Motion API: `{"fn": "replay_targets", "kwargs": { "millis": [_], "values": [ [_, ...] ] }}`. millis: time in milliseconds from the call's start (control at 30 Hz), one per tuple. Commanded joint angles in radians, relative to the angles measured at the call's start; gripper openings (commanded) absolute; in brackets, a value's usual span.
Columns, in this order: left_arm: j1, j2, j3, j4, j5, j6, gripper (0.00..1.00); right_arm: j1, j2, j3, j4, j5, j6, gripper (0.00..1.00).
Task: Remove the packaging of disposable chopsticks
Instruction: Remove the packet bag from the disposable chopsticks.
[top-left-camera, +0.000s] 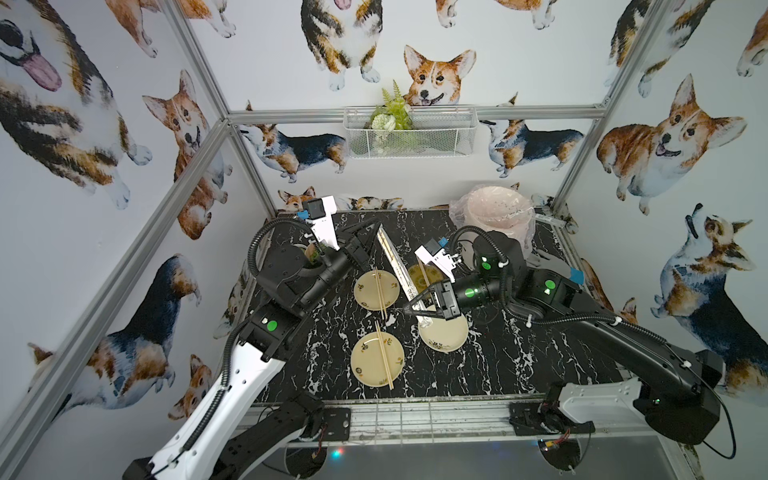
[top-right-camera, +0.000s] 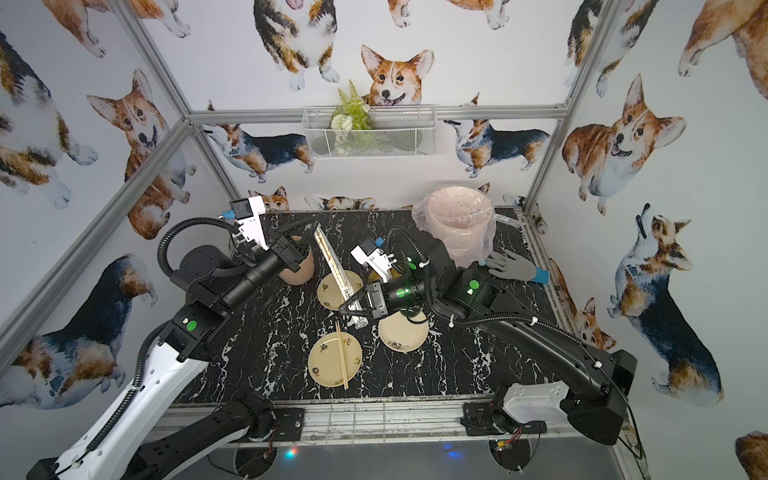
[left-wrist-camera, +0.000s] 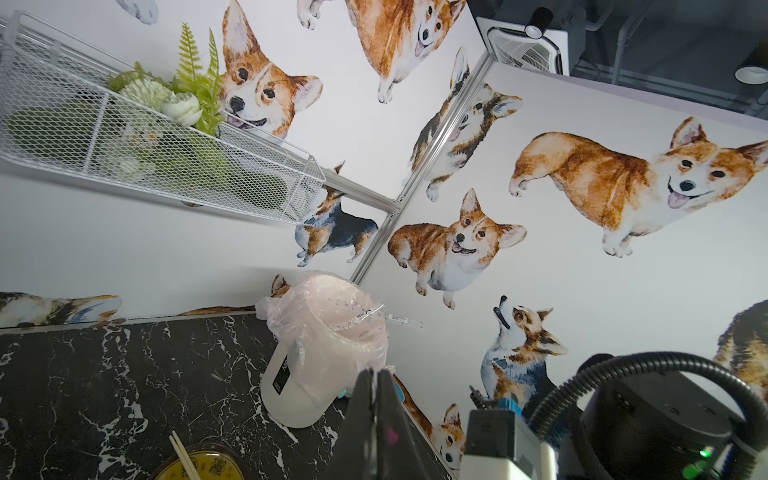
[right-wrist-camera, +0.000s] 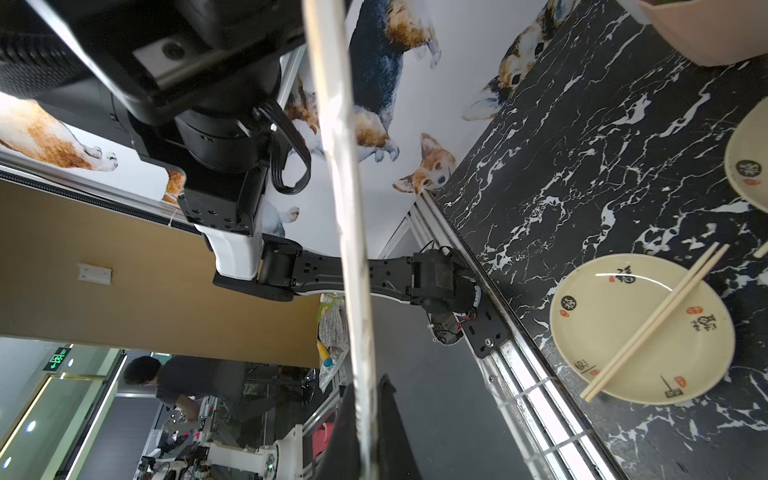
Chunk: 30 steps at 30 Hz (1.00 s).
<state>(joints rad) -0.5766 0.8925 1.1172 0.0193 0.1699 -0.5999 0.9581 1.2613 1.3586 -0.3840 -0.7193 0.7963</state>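
Near plate (top-left-camera: 377, 359) is already carrying bare chopsticks (top-left-camera: 384, 355). I am stretching one packaging (top-left-camera: 398, 270), sticks inside, above the worktop between my clenched left pincer (top-left-camera: 375, 227) and clenched right pincer (top-left-camera: 407, 309).

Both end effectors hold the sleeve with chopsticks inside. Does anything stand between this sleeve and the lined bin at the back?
Yes. In both top views the right arm's wrist camera and its black elbow lie between the sleeve and the bin. The yellow bowl with chopsticks does too.
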Motion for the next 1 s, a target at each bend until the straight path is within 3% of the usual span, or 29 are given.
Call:
{"fn": "replay_targets", "kwargs": {
  "millis": [0,500,867,967],
  "values": [
    [-0.018,-0.006,-0.011,-0.077,0.160,-0.027,0.00,-0.032,0.015,0.007,0.207,0.202,0.115,0.00],
    [-0.104,0.028,-0.025,-0.104,0.092,0.015,0.00,-0.020,0.117,0.123,0.290,0.161,0.130,0.00],
    [-0.106,0.044,-0.035,-0.118,0.110,-0.015,0.00,-0.032,0.097,0.102,0.295,0.300,0.069,0.00],
    [-0.109,0.041,-0.041,-0.126,0.118,-0.027,0.00,-0.060,0.107,0.079,0.344,0.279,0.094,0.00]
  ]
}}
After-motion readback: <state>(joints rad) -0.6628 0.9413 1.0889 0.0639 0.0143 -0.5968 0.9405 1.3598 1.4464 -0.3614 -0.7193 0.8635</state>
